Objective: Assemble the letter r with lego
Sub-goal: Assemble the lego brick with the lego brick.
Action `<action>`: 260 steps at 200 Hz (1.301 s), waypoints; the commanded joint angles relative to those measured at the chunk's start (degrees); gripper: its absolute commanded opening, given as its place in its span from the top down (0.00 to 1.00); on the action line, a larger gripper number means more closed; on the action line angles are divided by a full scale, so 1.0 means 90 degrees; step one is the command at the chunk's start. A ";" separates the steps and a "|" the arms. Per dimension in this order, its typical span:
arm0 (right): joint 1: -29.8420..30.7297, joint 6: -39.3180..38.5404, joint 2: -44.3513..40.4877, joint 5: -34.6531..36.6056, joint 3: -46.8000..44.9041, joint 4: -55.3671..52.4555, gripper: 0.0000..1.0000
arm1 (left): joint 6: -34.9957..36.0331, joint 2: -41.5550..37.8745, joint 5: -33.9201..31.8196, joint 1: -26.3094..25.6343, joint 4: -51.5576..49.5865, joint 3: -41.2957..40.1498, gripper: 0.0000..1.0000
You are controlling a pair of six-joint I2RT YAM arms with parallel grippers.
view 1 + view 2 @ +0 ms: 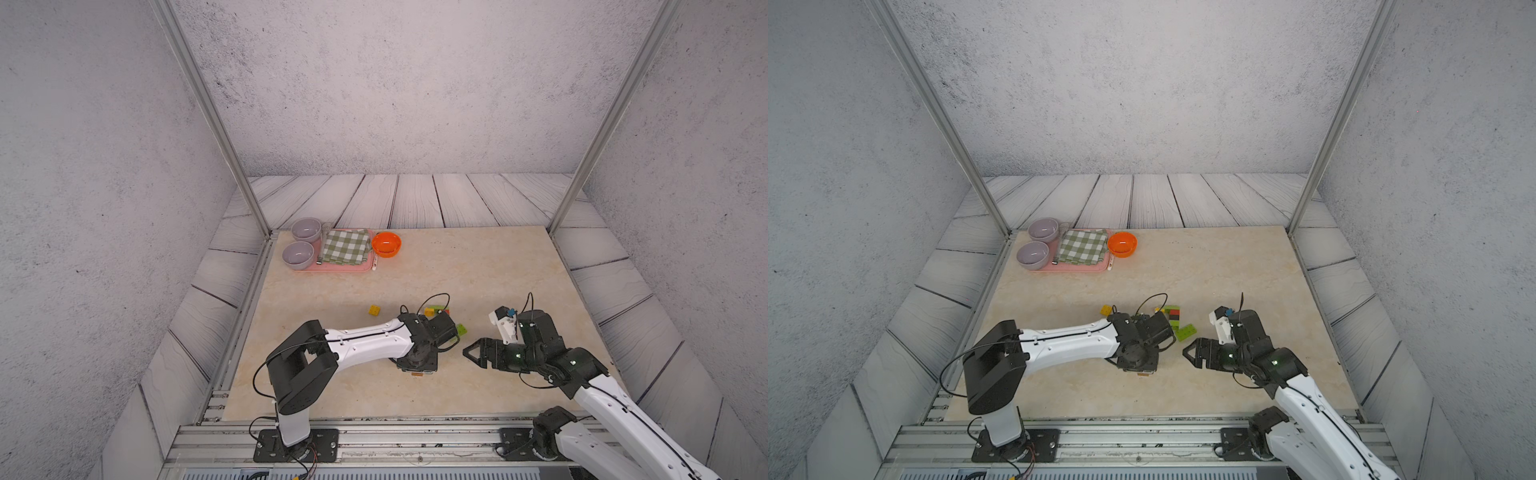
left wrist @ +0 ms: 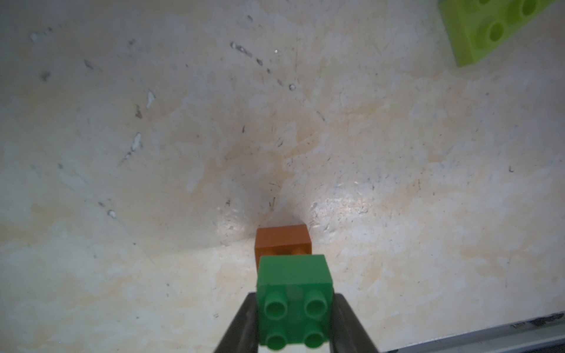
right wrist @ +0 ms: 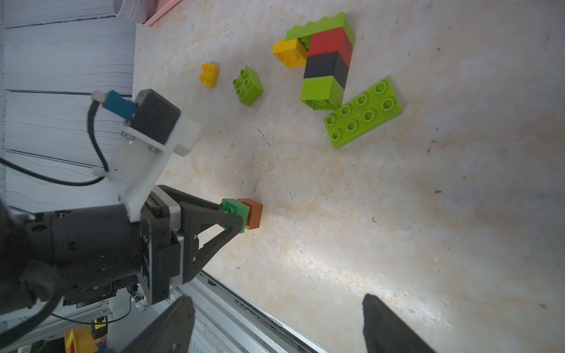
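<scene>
Left gripper (image 2: 295, 305): clamped on a dark green brick (image 2: 293, 275), one finger on each side, studs facing my wrist. A brown brick (image 2: 282, 237) sat under it, on the end pointing down at the table (image 3: 428, 214). Some brown studs seemed to show at the seam, so I judged the pair not pressed fully home. Whether the brown brick touched the table, I could not tell.

This pair hung near the front edge of the table, roughly midway along it.

Right gripper (image 1: 471, 353): jaws wide apart, nothing between them, raised over the table just beside the left one.

The part-built column (image 3: 328, 61) lay flat, farther from the front edge than the held pair: lime, black, red, then a long lime piece across the far end, with a yellow brick (image 3: 289, 52) touching that end. Its long axis ran roughly front to back. A long lime brick (image 3: 363, 113) lay loose beside the column's near end, at a slant.

Judgement: the next move turned on that direction. The column lay away from the front edge, past the left gripper. The loose long brick lay nearer the right gripper.
</scene>
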 commanded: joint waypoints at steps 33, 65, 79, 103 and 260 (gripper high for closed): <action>-0.0017 0.0030 0.0094 0.0041 0.0097 -0.0101 0.11 | 0.0254 0.0115 -0.0045 -0.0019 -0.0095 0.0134 1.00; -0.0019 0.0048 0.0124 0.0012 0.0091 -0.0044 0.11 | 0.0365 0.0073 -0.0079 -0.0015 -0.0144 0.0110 1.00; -0.0020 0.0054 0.0166 -0.0024 0.0091 -0.0005 0.11 | 0.0411 0.0042 -0.0103 -0.0017 -0.0134 0.0099 1.00; -0.0016 0.0080 0.0222 -0.0075 0.0086 0.0051 0.11 | 0.0449 0.0051 -0.0097 -0.0014 -0.0134 0.0090 1.00; -0.0016 0.0155 0.0309 -0.0133 0.0043 0.0138 0.11 | 0.0258 -0.0033 -0.0041 -0.0004 0.0163 -0.0502 1.00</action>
